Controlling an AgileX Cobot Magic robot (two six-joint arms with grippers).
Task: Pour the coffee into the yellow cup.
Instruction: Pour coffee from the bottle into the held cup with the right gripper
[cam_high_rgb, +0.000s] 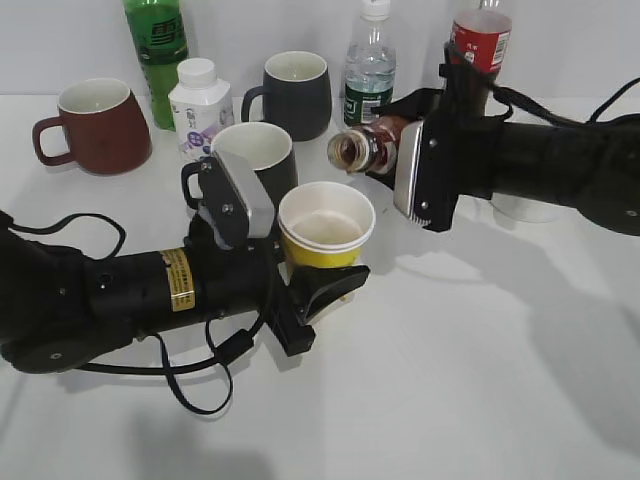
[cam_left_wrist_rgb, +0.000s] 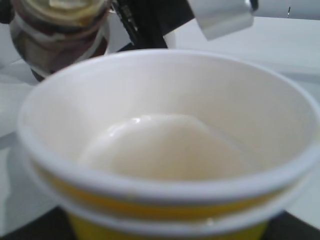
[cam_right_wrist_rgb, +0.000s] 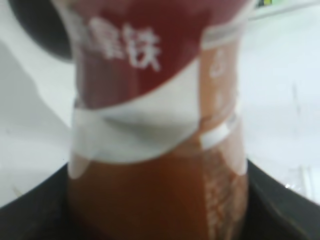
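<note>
My left gripper (cam_high_rgb: 325, 285) is shut on the yellow cup (cam_high_rgb: 326, 232) and holds it upright at mid table; the left wrist view looks into the yellow cup's white inside (cam_left_wrist_rgb: 165, 145). My right gripper (cam_high_rgb: 395, 160) is shut on the coffee bottle (cam_high_rgb: 365, 150), tipped on its side, open mouth facing left just above the cup's far rim. The bottle's red-white label and brown liquid (cam_right_wrist_rgb: 155, 165) fill the right wrist view, and its mouth shows blurred at top left in the left wrist view (cam_left_wrist_rgb: 60, 30). No stream is visible.
Behind stand a dark red mug (cam_high_rgb: 95, 125), a green bottle (cam_high_rgb: 157, 55), a small white bottle (cam_high_rgb: 200, 105), two dark mugs (cam_high_rgb: 295, 95) (cam_high_rgb: 250, 160), a clear water bottle (cam_high_rgb: 370, 65) and a red-labelled cola bottle (cam_high_rgb: 482, 40).
</note>
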